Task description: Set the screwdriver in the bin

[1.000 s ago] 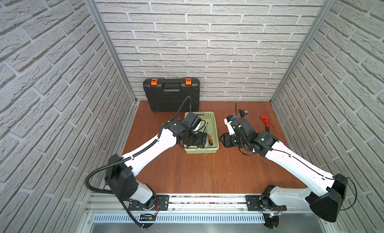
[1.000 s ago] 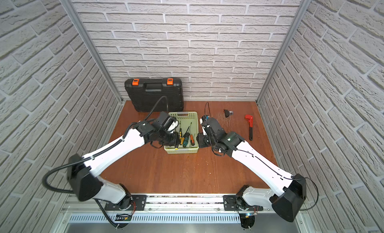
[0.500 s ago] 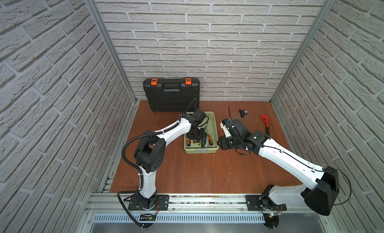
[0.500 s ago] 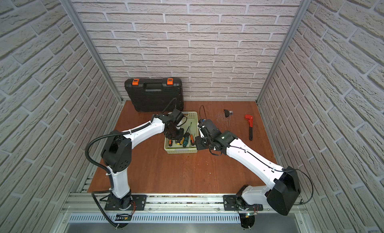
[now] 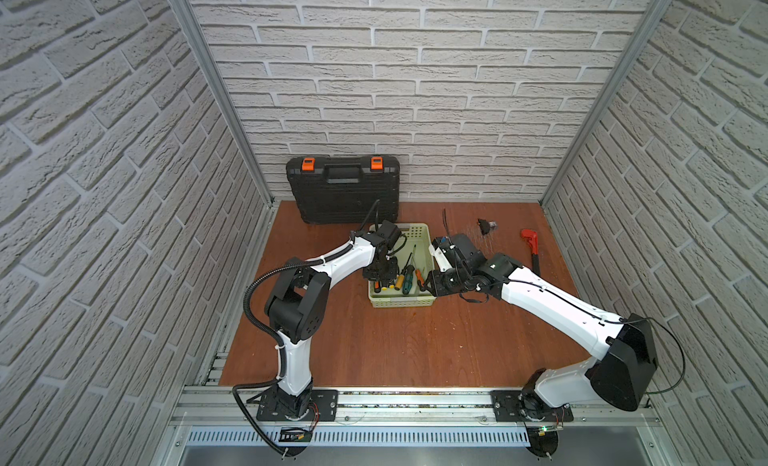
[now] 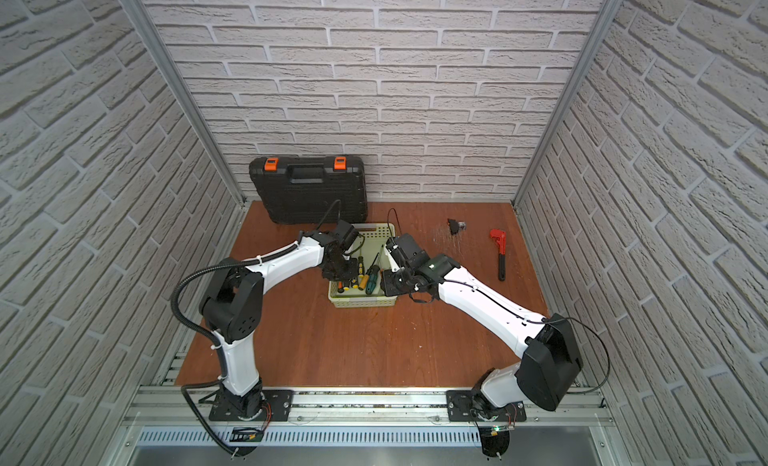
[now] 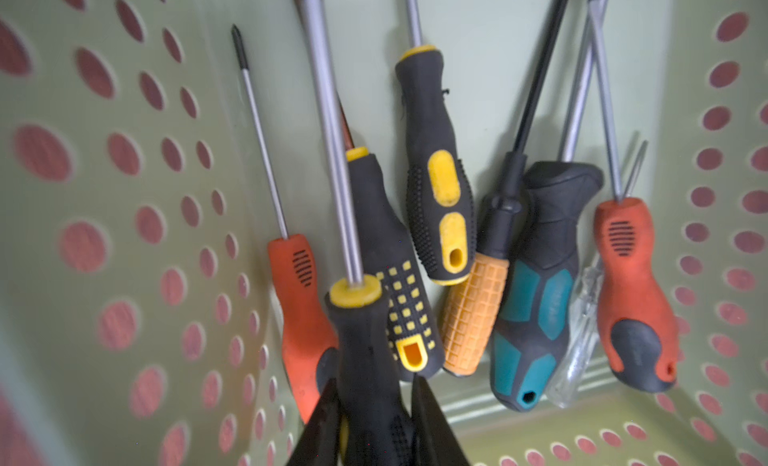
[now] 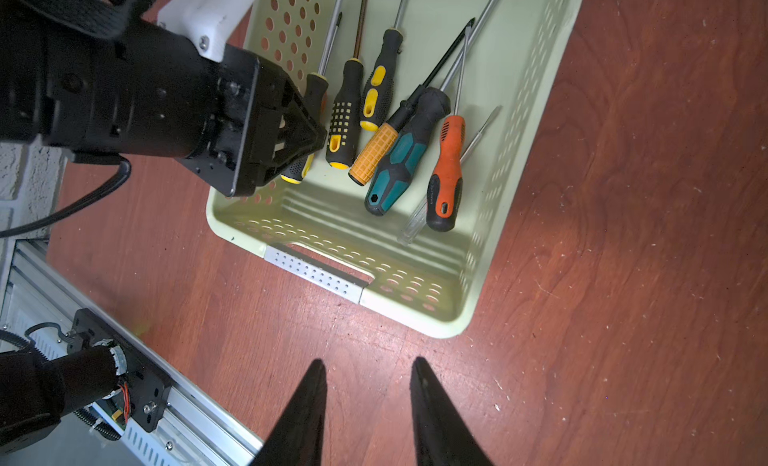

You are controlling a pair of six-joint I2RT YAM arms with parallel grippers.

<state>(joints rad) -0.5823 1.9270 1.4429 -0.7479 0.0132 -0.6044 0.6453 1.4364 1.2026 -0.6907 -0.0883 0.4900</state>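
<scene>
1. Since a second ago the left arm (image 5: 332, 264) has folded, and its elbow has drawn in from the near left toward the bin (image 5: 401, 305). The right end effector (image 8: 368, 362) has edged closer to the bin's right wall.
2. Nearest, both arms are bolted to a metal rail (image 5: 415, 399) along the front edge of the brown tabletop (image 5: 395, 351).
3. The right end effector hovers over bare tabletop just beside the bin's near right corner, apart from the rim. Its fingers are spread with nothing between them.
4. The bin stands mid-tabletop, its long axis running near to far, with a slot handle in its near end.
5. The left end effector (image 7: 375, 387) reaches down into the bin along its left wall, pinching the black handle of the screwdriver (image 7: 359, 331) just below its yellow collar.
6. The screwdriver is inside the bin, handle toward the near end and shaft toward the far end, tilted over a red-handled one. Whether it rests on the bin floor I cannot tell.
7. Other screwdrivers (image 8: 397, 152) lie side by side in the bin to its right: black-and-yellow, orange, teal, red and a clear one, all with handles toward the near end.
8. Farther right, well apart from the bin, a red-headed wrench (image 5: 528, 236) lies on the tabletop. A small dark part (image 5: 485, 226) sits between it and the bin, a little farther back.
9. Farthest, a black case (image 5: 345, 193) with orange latches stands against the brick wall, just behind the bin's far left.
</scene>
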